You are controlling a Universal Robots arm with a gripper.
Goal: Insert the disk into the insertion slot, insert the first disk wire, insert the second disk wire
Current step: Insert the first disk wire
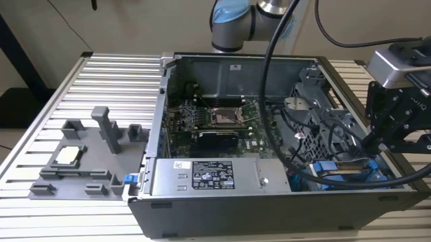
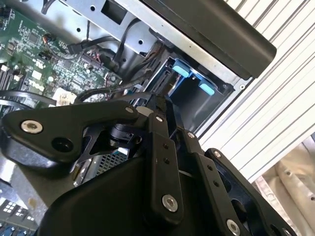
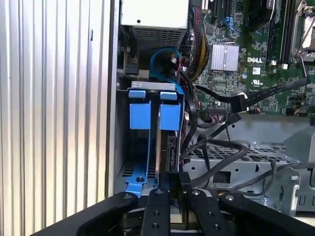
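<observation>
Worktop [image 1: 101, 65]: ribbed aluminium, carrying an open computer case [image 1: 222, 217].
Tool [image 3: 171, 181]: closed on the end of a black disk cable.
Disk [image 3: 166, 142]: edge-on, partway into insertion slot [image 1: 308, 143], at 4 o'clock of the case in the exterior view.
Risk: likely jam if the blue carrier [image 3: 139, 115] tilts against the slot wall. The black cables [image 3: 216, 94] just beside could snag.

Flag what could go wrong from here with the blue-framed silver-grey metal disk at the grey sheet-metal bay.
1. Loose black cables lie right beside the blue-framed silver-grey disk at the grey sheet-metal insertion slot; they could snag or get pinched near the gripper.
2. The disk stands edge-on in that narrow slot; a slight tilt might jam it against the wall.
3. In the exterior view a thick black cable hangs over the green motherboard and may drag across it.
</observation>
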